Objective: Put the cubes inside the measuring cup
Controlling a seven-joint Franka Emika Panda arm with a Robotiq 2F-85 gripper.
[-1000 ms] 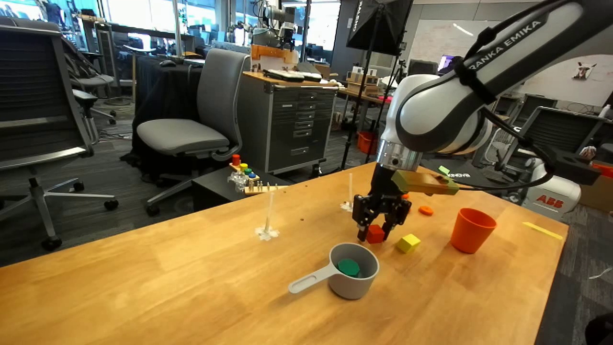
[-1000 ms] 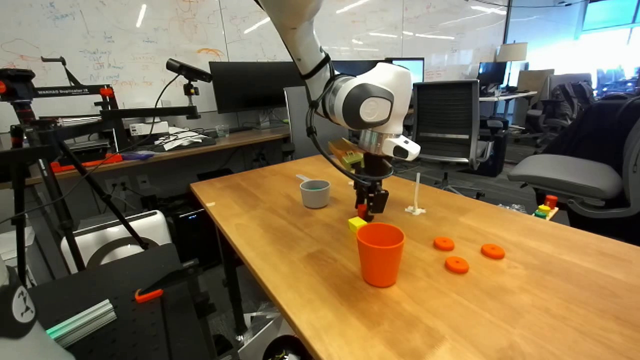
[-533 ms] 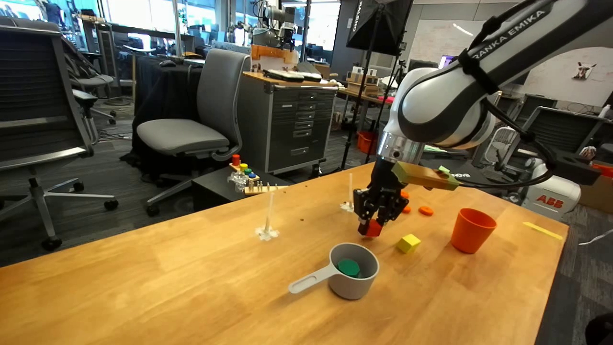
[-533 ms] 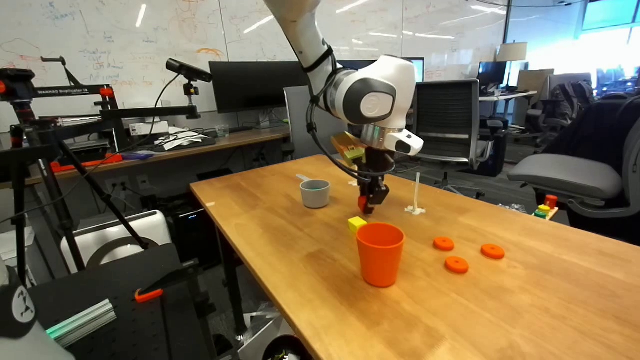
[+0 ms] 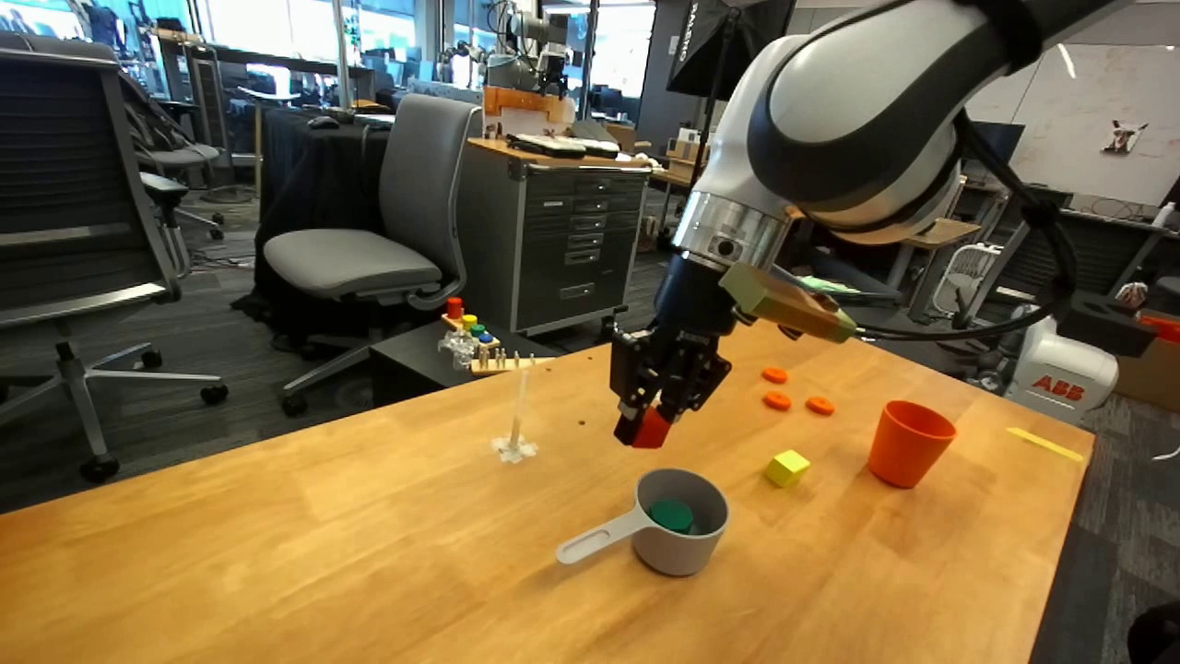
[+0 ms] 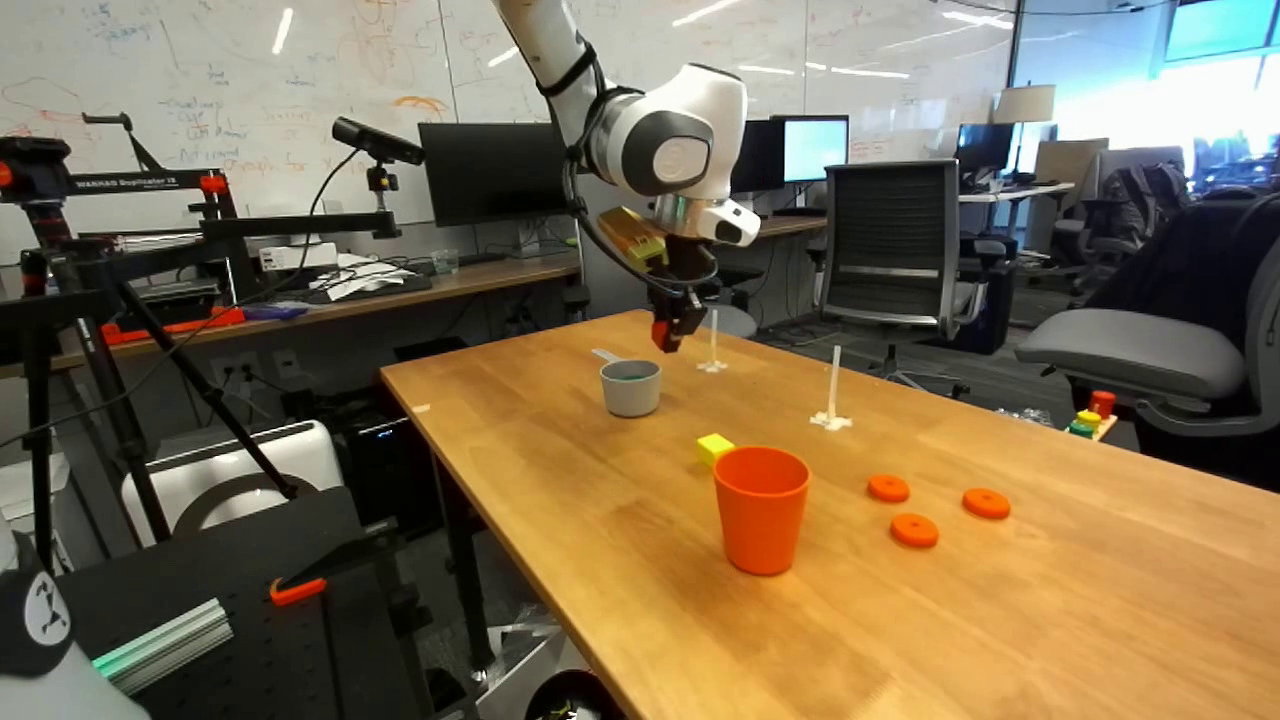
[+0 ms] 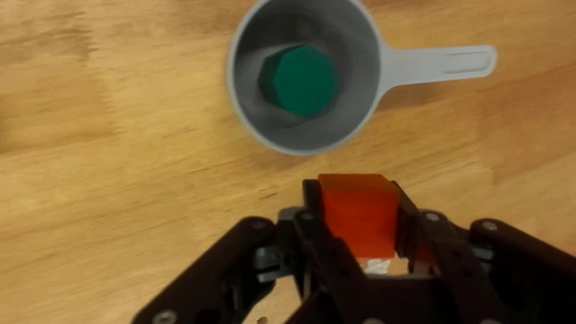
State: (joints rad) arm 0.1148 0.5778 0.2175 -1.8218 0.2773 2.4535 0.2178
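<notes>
The red cube (image 5: 653, 430) is held between the fingertips of my black gripper (image 7: 357, 211), which is shut on it and tilted. The cube is in the air above the table, and it also shows in an exterior view (image 6: 660, 336) and in the wrist view (image 7: 360, 220). The grey measuring cup (image 5: 678, 555) stands upright below and to one side of the gripper. In the wrist view the cup is just ahead of the cube, its handle (image 7: 427, 67) pointing right. A dark green block (image 7: 306, 81) lies inside it. The yellow-green cube (image 5: 787, 468) sits on the table near the cup.
A taller red-orange cup (image 6: 762, 510) stands beyond the yellow-green cube. Several flat orange discs (image 6: 914, 530) lie on the table. Two thin white sticks stand upright on it, one of them (image 6: 834, 385) taped at its base. The table edge (image 6: 520, 540) runs past the cups.
The gripper has closed on the red cube, lifted it off the table and moved it left in both exterior views, tilting as it rose. The yellow-green cube and measuring cup stay in place.
</notes>
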